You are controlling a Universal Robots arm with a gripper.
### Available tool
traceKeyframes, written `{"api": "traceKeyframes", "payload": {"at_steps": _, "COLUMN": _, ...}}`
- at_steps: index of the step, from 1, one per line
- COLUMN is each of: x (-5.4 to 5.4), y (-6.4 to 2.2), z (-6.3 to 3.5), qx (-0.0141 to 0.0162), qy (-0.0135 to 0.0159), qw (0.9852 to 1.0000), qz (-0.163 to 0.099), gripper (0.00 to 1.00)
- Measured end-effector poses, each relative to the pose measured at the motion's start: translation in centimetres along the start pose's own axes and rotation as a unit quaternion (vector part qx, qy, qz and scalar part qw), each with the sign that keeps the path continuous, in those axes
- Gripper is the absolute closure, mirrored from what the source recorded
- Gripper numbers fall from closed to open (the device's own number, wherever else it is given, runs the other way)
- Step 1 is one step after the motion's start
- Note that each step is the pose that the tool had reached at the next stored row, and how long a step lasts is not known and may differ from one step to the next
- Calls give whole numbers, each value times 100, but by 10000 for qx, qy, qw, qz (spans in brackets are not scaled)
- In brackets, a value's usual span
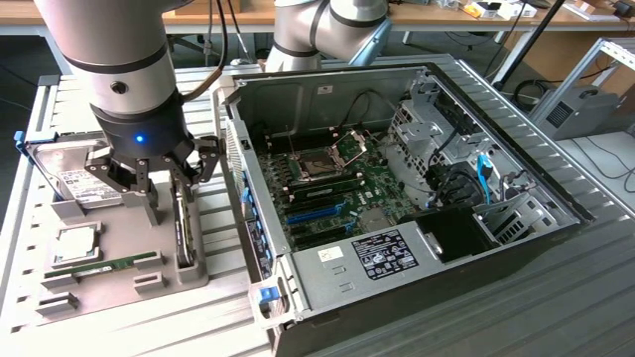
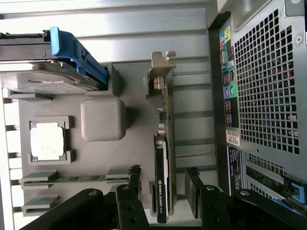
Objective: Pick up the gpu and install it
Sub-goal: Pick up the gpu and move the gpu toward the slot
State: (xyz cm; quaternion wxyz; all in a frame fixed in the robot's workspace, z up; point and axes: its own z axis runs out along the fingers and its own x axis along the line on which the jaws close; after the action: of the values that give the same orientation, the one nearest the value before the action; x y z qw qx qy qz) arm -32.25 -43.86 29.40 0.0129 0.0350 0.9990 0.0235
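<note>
We see the arm's claw (image 1: 163, 186) (image 2: 163, 181) hanging low over a grey holder plate (image 1: 119, 223) that sits on a ribbed metal table (image 1: 585, 290). Its black fingers (image 2: 135, 181) stand wide apart, one on each side of the gpu (image 1: 184, 230) (image 2: 162, 153), and grip nothing; we make out a gap between each finger and the card. The gpu stands on its long edge in a slot along the plate's edge nearest the computer case (image 1: 337, 82), with its silvery bracket (image 2: 161, 72) at the end away from the claw.

On the same plate, along the far edge from the gpu, a hard drive (image 1: 65, 182) (image 2: 43, 81) with a blue clip leans in its cradle. A square processor (image 1: 77, 244) (image 2: 47, 142) lies flat in a pocket near the middle (a plain grey block (image 2: 102, 119) rises beside it), and a slim memory stick (image 1: 100, 265) (image 2: 76, 178) rests in a groove nearby.

The case lies open on the table, just beside the plate, with its motherboard (image 1: 328, 186) facing up. Behind the table run wooden workbenches (image 1: 436, 18) strewn with cables, and an aluminium frame (image 1: 607, 59) stands at the exterior view's right over a dark floor.
</note>
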Motion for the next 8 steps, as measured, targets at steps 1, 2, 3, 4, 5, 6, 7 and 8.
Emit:
{"api": "traceKeyframes", "payload": {"at_steps": 1, "x": 0, "y": 0, "z": 2, "qx": 0, "qy": 0, "qw": 10000, "qz": 0, "gripper": 50}}
{"api": "traceKeyframes", "payload": {"at_steps": 2, "x": 0, "y": 0, "z": 6, "qx": 0, "qy": 0, "qw": 10000, "qz": 0, "gripper": 50}}
{"api": "traceKeyframes", "payload": {"at_steps": 3, "x": 0, "y": 0, "z": 9, "qx": 0, "qy": 0, "qw": 10000, "qz": 0, "gripper": 50}}
{"api": "traceKeyframes", "payload": {"at_steps": 4, "x": 0, "y": -1, "z": 13, "qx": 0, "qy": 0, "qw": 10000, "qz": 0, "gripper": 50}}
{"api": "traceKeyframes", "payload": {"at_steps": 5, "x": 0, "y": -1, "z": 17, "qx": 0, "qy": 0, "qw": 10000, "qz": 0, "gripper": 50}}
{"api": "traceKeyframes", "payload": {"at_steps": 6, "x": 0, "y": -1, "z": 21, "qx": 0, "qy": 0, "qw": 10000, "qz": 0, "gripper": 50}}
{"api": "traceKeyframes", "payload": {"at_steps": 7, "x": 0, "y": -1, "z": 28, "qx": 0, "qy": 0, "qw": 10000, "qz": 0, "gripper": 50}}
{"api": "traceKeyframes", "payload": {"at_steps": 8, "x": 1, "y": -2, "z": 33, "qx": 0, "qy": 0, "qw": 10000, "qz": 0, "gripper": 50}}
